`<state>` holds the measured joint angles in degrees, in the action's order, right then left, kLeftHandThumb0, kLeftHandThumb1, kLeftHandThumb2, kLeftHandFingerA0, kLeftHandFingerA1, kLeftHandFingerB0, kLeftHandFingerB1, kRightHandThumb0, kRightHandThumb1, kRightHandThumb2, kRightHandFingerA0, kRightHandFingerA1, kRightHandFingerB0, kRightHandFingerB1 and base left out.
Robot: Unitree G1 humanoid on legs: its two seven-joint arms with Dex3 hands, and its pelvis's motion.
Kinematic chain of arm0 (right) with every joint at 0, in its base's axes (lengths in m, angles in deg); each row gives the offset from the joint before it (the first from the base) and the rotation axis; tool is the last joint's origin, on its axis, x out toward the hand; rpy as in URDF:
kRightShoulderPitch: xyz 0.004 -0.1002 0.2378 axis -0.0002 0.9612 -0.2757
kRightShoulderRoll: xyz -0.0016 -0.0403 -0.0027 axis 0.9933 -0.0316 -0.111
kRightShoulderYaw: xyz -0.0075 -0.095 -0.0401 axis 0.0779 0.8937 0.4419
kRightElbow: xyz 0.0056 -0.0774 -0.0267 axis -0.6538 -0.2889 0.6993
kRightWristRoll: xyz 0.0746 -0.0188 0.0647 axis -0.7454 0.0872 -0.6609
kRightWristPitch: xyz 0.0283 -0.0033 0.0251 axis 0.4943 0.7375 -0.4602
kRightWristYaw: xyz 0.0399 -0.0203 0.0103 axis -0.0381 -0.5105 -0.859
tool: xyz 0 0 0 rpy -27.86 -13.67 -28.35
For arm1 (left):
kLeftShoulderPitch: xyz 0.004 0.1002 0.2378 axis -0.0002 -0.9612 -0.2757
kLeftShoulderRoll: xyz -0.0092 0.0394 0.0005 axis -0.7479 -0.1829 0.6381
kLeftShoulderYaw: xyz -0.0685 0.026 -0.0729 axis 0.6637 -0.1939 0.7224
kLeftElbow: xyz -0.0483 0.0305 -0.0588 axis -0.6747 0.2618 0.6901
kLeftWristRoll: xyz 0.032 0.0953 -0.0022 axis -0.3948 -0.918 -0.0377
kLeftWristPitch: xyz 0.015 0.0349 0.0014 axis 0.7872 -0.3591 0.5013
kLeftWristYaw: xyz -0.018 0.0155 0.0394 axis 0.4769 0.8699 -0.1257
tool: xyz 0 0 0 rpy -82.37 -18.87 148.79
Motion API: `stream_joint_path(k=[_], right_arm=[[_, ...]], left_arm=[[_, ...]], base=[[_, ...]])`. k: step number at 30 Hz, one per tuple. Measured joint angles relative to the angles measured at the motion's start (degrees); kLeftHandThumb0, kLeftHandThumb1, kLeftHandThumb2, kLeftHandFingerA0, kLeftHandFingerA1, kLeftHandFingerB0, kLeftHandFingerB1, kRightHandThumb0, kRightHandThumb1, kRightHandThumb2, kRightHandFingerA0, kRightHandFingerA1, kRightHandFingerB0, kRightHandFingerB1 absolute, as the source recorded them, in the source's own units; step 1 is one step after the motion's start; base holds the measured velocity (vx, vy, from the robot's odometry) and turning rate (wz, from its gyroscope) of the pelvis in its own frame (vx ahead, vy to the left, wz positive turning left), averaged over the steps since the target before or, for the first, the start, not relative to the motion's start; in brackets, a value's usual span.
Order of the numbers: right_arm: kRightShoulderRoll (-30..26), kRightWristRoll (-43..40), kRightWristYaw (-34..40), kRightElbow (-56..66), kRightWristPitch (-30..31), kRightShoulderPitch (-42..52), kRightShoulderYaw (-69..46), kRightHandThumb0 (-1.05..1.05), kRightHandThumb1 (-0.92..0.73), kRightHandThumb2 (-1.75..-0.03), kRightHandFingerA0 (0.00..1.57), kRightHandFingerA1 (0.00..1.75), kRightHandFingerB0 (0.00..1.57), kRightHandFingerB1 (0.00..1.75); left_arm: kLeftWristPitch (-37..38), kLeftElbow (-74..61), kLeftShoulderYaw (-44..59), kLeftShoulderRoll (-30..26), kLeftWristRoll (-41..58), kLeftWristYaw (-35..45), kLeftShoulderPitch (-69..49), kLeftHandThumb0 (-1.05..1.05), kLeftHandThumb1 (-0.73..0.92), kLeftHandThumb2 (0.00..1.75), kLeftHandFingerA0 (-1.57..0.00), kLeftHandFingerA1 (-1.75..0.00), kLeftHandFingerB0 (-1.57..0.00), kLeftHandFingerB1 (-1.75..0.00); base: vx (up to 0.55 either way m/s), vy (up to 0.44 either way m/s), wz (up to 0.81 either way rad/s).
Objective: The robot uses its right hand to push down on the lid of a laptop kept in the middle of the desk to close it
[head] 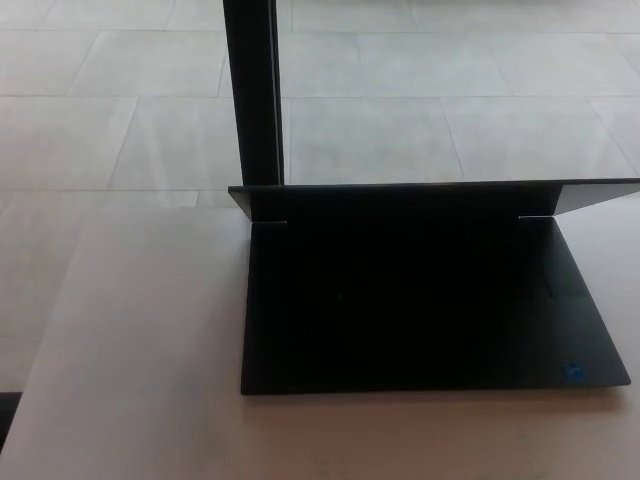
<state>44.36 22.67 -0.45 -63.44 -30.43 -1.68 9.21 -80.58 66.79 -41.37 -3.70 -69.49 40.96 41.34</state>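
Black and matte, the laptop (430, 310) lies open on the pale desk (130, 350), a little toward the right side of it. Its lid (430, 198) stands behind the base and shows only as a thin dark band along the far edge. On the base, near the front right corner, there is a small blue sticker (574, 374). Behind the laptop, at its far left corner, a dark post (253, 95) rises in front of the tiled floor (420, 80). Neither hand of the robot shows, so I cannot tell how the fingers are. To do the step well, I think the right hand should come from behind the lid, touch its top edge near the middle, and press slowly forward and down, so the base does not slide on the desk.
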Motion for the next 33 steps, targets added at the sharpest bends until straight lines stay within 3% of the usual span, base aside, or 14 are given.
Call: stream_joint_path(k=[4,5,6,7,13,15,20,21,22,23,24,26,29,33], right_arm=[[-1.9,-3.0,0.5,2.1,0.5,-2.3,-6.6,-0.79,-0.91,-0.68,0.34,1.18,0.35,0.6],[-2.3,-3.6,0.6,2.7,0.6,-3.0,-7.7,-0.79,-0.92,-0.68,0.32,1.19,0.34,0.62],[-2.8,-4.4,0.6,4.0,0.9,-4.1,-9.2,-0.82,-0.9,-0.68,0.38,1.19,0.37,0.61],[-3.3,-5.3,0.6,5.6,1.2,-5.4,-10.5,-0.84,-0.89,-0.67,0.44,1.12,0.4,0.62],[-6.6,-8.6,0.5,17.0,2.8,-13.4,-13.1,-0.89,-0.72,-0.87,0.64,0.74,0.6,0.51],[-7.8,-8.9,0.5,20.6,3.2,-16.3,-12.3,-0.78,-0.9,-0.68,0.39,0.43,0.41,0.32],[-12.0,-8.3,-0.6,28.2,3.8,-26.6,-4.2,-0.77,-0.9,-0.67,0.39,0.46,0.35,0.34],[-12.6,-7.8,-1.0,29.0,3.7,-28.6,-2.0,-0.75,-0.69,-1.12,0.41,0.61,0.2,0.45],[-12.9,-7.4,-1.4,29.5,3.4,-30.2,0.0,-0.75,-0.69,-1.12,0.41,0.61,0.2,0.45],[-13.1,-7.0,-1.7,29.8,3.2,-31.6,1.9,-0.88,-0.9,-0.68,0.45,0.56,0.41,0.32],[-13.2,-6.4,-2.1,30.1,2.9,-33.0,4.1,-0.86,-0.7,-1.11,0.42,0.65,0.35,0.49],[-13.2,-5.2,-2.6,30.6,2.4,-34.5,7.6,-0.88,-0.72,-1.13,0.43,0.68,0.32,0.48],[-13.2,-3.1,-3.5,32.0,1.5,-36.5,14.0,-0.85,-0.89,-0.67,0.41,0.57,0.38,0.34],[-13.3,-0.1,-4.6,33.6,0.6,-38.1,21.4,-0.88,-0.89,-0.67,0.42,0.53,0.36,0.32]], left_arm=[[0.0,1.6,4.2,-0.8,1.7,0.0,1.4,-0.86,0.92,0.73,-0.54,-0.68,-0.47,-0.5],[0.0,1.9,5.1,-1.0,2.0,0.0,1.7,-0.81,0.75,1.15,-0.52,-0.7,-0.43,-0.59],[0.0,2.4,6.2,-1.3,2.5,0.0,2.1,-0.83,0.75,1.15,-0.49,-0.69,-0.41,-0.57],[0.0,2.9,7.4,-1.5,3.0,0.0,2.6,-0.87,0.92,0.73,-0.5,-0.65,-0.43,-0.47],[0.0,5.5,13.3,-2.0,5.4,-0.1,4.4,-0.86,0.92,0.71,-0.53,-0.63,-0.47,-0.49],[0.0,6.1,14.8,-2.1,6.0,-0.1,4.7,-0.86,0.92,0.72,-0.52,-0.65,-0.46,-0.49],[0.0,7.9,18.4,-2.9,8.1,-0.1,5.7,-0.88,0.92,0.73,-0.52,-0.62,-0.46,-0.46],[0.0,8.1,18.8,-3.1,8.3,-0.1,5.9,-0.88,0.92,0.72,-0.5,-0.63,-0.45,-0.47],[0.0,8.3,19.2,-3.2,8.5,-0.1,6.0,-0.88,0.92,0.72,-0.5,-0.63,-0.45,-0.47],[0.0,8.4,19.5,-3.2,8.7,-0.1,6.1,-0.88,0.92,0.73,-0.52,-0.63,-0.46,-0.46],[0.0,8.6,19.9,-3.3,9.0,-0.1,6.2,-0.88,0.92,0.72,-0.52,-0.64,-0.45,-0.47],[0.0,8.8,20.3,-3.3,9.4,-0.1,6.2,-0.87,0.92,0.72,-0.52,-0.64,-0.46,-0.48],[0.0,9.3,20.9,-3.3,9.8,-0.1,6.3,-0.85,0.92,0.72,-0.52,-0.63,-0.46,-0.47],[0.0,9.6,21.4,-3.4,10.3,-0.1,6.4,-0.86,0.92,0.73,-0.51,-0.64,-0.45,-0.48]], base=[[0.0,0.0,0.0],[0.0,0.0,0.0],[0.0,0.0,0.0],[0.0,0.0,0.0],[0.0,0.0,0.0],[0.0,0.0,0.0],[0.0,0.0,0.0],[0.0,0.0,0.0],[0.0,0.0,0.0],[0.0,0.0,0.0],[0.0,0.0,0.0],[0.0,0.0,0.0],[0.0,0.0,0.0],[0.0,0.0,0.0]])
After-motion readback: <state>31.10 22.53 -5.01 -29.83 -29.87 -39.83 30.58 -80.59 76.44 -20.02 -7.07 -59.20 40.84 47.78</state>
